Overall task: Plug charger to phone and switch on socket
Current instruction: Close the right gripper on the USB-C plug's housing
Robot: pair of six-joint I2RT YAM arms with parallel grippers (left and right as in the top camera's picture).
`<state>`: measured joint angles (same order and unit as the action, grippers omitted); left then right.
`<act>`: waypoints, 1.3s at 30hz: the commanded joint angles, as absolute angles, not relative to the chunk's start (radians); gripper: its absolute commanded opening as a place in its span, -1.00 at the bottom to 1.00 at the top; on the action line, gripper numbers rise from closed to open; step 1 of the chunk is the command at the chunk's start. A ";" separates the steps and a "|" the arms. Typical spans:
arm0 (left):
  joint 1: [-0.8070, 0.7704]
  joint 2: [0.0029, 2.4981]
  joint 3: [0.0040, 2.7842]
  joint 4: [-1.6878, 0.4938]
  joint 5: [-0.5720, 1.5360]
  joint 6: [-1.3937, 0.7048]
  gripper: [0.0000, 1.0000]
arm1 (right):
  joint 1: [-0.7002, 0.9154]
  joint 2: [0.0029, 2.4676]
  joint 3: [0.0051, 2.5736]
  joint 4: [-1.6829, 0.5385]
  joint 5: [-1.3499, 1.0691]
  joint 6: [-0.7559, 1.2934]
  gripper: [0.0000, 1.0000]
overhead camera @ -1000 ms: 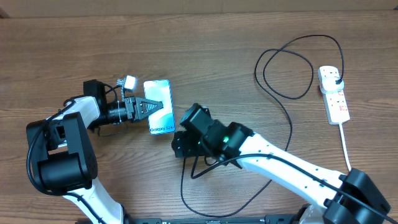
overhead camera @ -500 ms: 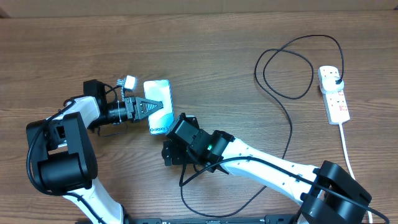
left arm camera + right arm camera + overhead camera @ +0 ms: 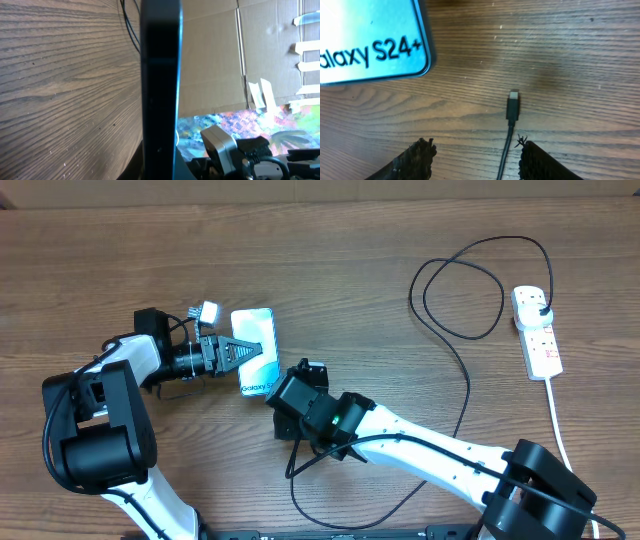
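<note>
Left-centre of the overhead view: left gripper (image 3: 250, 351) is clamped on the phone (image 3: 257, 328), fingers pressed onto it from its left long side. Phone screen faces up, lit light blue, with "Galaxy" text readable near its lower end. Left wrist view shows only the phone's dark edge (image 3: 160, 90) running top to bottom mid-frame, with the wood table (image 3: 65, 75) on the left and cardboard (image 3: 210, 60) behind on the right.

Right gripper (image 3: 476, 150) sits just below-right of the phone's lower end in the overhead. Its fingers are spread and grip nothing. In the right wrist view the two fingertips (image 3: 420, 155) are at bottom left and bottom right. The charger (image 3: 513, 106) connector tip lies flat on the table between them and just ahead. Its cable runs down out of frame between the fingers, closer to the right one; can't tell if it touches. The tip points toward the top of frame, near the phone's corner but apart from it, so not plugged in.

In the overhead the charger cable makes big loops upper right, then runs down right-centre and under the right arm (image 3: 430, 445). A slack loop lies at bottom centre. Its white plug (image 3: 541, 304) sits in the upper end of the socket (image 3: 540, 345) at far right. The socket is a white strip lying on the table, its white cord (image 3: 556, 420) trailing toward bottom right. Switch position is too small to tell.
</note>
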<state>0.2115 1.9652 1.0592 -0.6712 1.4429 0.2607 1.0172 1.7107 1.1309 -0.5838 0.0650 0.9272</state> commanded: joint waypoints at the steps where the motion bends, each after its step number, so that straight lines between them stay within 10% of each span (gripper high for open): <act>1: 0.215 1.943 1.063 -0.668 1.485 0.253 -0.92 | 1.044 1.742 1.121 -0.571 0.093 0.945 0.16; 39: 0.215 1.943 1.063 -0.669 1.485 0.253 -0.91 | 1.055 1.908 1.121 -0.608 0.108 0.999 -0.37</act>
